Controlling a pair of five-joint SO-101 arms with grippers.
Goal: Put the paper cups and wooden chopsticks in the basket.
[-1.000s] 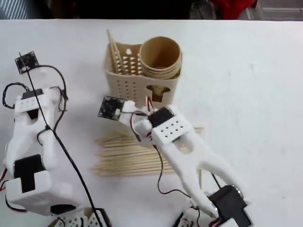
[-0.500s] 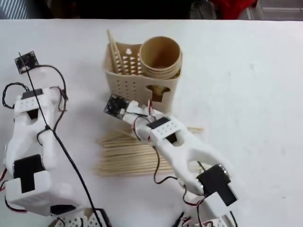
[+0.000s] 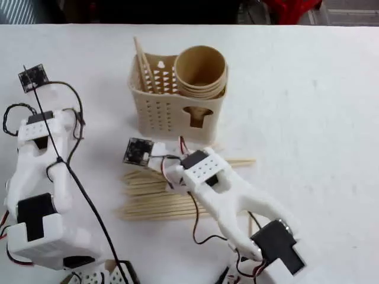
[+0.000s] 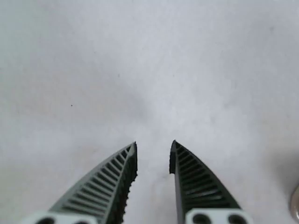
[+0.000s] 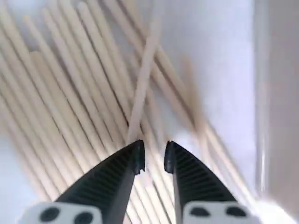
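Where chopsticks [image 3: 148, 198] lie loose at 6 o'clock from basket [image 3: 160, 112], noted right jaws narrowly parted above them; left jaws likewise narrow, over bare bench [image 4: 140, 70].

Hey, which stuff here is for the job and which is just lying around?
For the job:
basket
cups stacked in it
chopsticks standing in it
chopstick pile in front of it

Lying about:
black cable
red thing at the back

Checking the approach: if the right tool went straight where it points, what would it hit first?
Probably the wooden chopsticks, likely the one stick crossing the pile just ahead of the right tool.
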